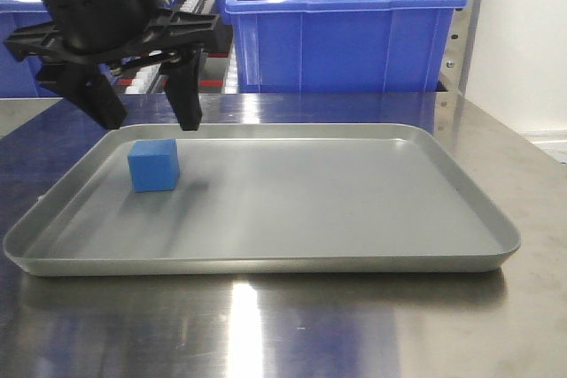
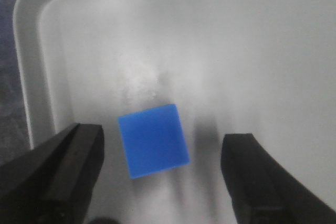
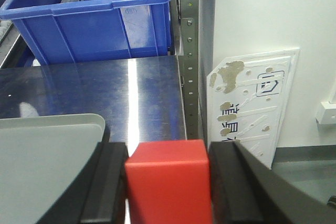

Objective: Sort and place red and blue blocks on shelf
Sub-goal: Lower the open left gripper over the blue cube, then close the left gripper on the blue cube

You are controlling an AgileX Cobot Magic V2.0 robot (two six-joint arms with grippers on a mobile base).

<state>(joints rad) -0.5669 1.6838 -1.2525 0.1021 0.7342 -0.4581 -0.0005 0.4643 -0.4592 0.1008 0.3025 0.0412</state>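
On the bench (image 1: pixel 266 334): a shallow grey tray (image 1: pixel 266 263) sits on shiny steel.
Tray contents: only the light blue block (image 1: pixel 153 165), toward the tray's 10 o'clock corner.
Left gripper (image 1: pixel 149 121): hovers above the blue block, jaws spread wide, touching nothing.
Right gripper (image 3: pixel 167 203): clamped on the red block (image 3: pixel 168 177), with the tray's corner at its 9 o'clock.
Blue bin (image 1: pixel 345 33): at 12 o'clock behind the tray; a dark item inside, unclear.
Room: perforated shelf upright (image 3: pixel 189 51), with a white wall (image 3: pixel 252 14) at its 3 o'clock.
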